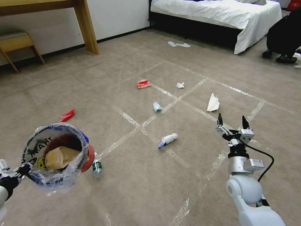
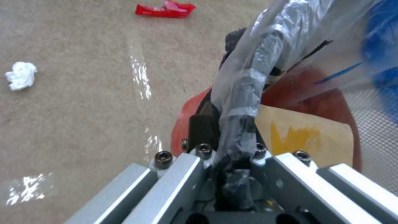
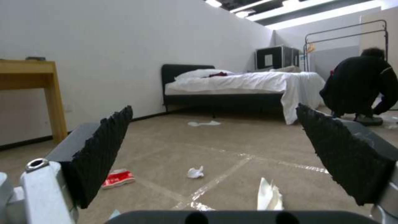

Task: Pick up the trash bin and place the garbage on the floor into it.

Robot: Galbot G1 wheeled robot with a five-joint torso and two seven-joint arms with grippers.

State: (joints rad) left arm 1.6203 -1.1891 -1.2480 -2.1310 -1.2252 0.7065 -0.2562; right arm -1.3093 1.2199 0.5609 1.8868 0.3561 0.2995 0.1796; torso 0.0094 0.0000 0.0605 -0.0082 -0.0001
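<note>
The robot's left gripper [image 1: 22, 171] held the trash bin [image 1: 58, 153] by its near rim, low on the left of the head view, its fingers [image 2: 203, 127] clamped on the dark edge and the clear printed liner. The bin hung tilted with its mouth toward the camera, a crumpled brown paper bag [image 1: 60, 157] lying inside. A small plastic bottle [image 1: 97, 166] lay on the floor [image 1: 150, 188] just beside the bin, and a red wrapper [image 1: 67, 115] rested farther out on the carpet. The right gripper [image 1: 231, 123] hovered above the taped grid on the right, fingers [image 3: 104, 149] spread wide and holding nothing. Ahead of it lay more of the garbage: a folded white paper [image 1: 213, 103], a white tissue wad [image 1: 180, 85], a red packet [image 1: 144, 84], a pale blue scrap [image 1: 156, 106] and a white-and-blue roll [image 1: 168, 140]. A bed [image 1: 219, 15] stood at the far wall.
</note>
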